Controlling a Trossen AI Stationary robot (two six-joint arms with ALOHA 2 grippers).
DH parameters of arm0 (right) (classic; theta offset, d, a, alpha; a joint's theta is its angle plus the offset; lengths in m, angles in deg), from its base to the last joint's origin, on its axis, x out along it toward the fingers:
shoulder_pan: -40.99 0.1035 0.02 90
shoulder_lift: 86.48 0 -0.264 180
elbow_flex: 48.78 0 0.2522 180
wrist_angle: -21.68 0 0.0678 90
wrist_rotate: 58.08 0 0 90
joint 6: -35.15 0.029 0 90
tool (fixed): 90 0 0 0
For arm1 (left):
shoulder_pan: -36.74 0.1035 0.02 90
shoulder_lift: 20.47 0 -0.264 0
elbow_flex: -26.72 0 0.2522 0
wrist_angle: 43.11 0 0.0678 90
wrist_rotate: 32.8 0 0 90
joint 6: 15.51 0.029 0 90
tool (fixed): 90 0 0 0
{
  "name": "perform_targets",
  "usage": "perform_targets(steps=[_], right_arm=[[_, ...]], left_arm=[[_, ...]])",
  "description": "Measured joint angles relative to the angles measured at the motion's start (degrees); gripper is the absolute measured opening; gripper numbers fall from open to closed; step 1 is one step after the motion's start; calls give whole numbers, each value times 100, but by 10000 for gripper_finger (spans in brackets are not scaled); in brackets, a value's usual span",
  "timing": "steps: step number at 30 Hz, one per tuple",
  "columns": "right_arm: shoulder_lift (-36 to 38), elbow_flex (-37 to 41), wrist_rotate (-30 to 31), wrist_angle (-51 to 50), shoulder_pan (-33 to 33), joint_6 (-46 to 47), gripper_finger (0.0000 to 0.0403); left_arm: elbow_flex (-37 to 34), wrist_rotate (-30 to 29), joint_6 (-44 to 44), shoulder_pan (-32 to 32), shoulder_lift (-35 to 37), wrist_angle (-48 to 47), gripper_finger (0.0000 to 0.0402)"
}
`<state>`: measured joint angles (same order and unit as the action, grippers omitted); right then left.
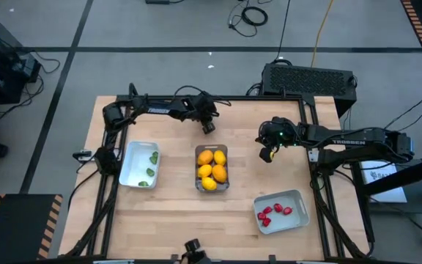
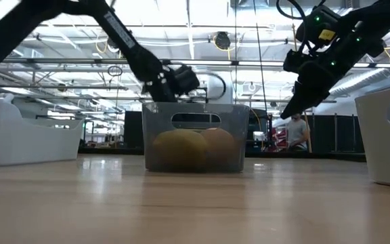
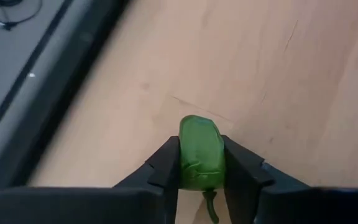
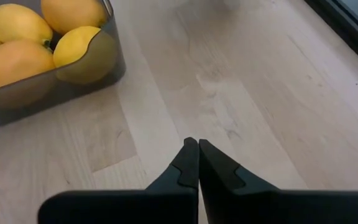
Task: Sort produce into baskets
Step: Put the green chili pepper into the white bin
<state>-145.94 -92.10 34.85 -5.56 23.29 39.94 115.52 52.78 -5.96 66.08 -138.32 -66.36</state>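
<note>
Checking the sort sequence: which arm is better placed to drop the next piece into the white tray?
Left. Its tool is shut on a green piece, and the white tray sits on its side. The right tool is shut and empty.

Clear bin [image 2: 193, 139] centre on wooden table [image 2: 195, 203], several yellowish fruits [image 2: 181, 149] inside. White tray [image 2: 26, 139] one side, pale tray [image 2: 388, 135] other. Both arms clear of bin. Person [image 2: 296, 132] in background.

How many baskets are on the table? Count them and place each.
3: white tray on the left, clear bin in the middle, grey-blue tray on the right.
</note>
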Motion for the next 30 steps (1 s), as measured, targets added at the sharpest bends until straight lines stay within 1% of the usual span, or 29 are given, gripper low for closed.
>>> perform_targets(steps=[2,4,7,9,13,17,21,24,28,30], right_arm=[[0,0,-8,-2,0,38,0],[0,0,-8,-6,2,49,0],[0,0,-8,-4,4,51,0],[0,0,-8,-6,4,49,0],[-2,0,-8,5,4,-125,0],[-2,0,-8,35,4,-432,0],[-2,0,-8,44,4,-772,0],[-2,0,-8,73,4,-984,0],[-2,0,-10,136,4,-1176,0],[-2,0,-11,139,4,-1229,0]], left_arm=[[121,-65,1,29,282,-359,103],[236,-77,-1,57,643,-917,111],[263,-2,-25,61,1291,-2085,115],[264,107,-217,28,1771,-3079,116],[173,238,-1114,-70,2684,-5006,117],[-127,389,-2382,-372,3584,-6222,118],[-655,320,-3655,-872,4432,-6661,118],[-1190,259,-4409,-1222,5002,-6624,118],[-1984,256,-5250,-1541,5457,-6586,118],[-2394,358,-5553,-1654,5587,-6577,118]])
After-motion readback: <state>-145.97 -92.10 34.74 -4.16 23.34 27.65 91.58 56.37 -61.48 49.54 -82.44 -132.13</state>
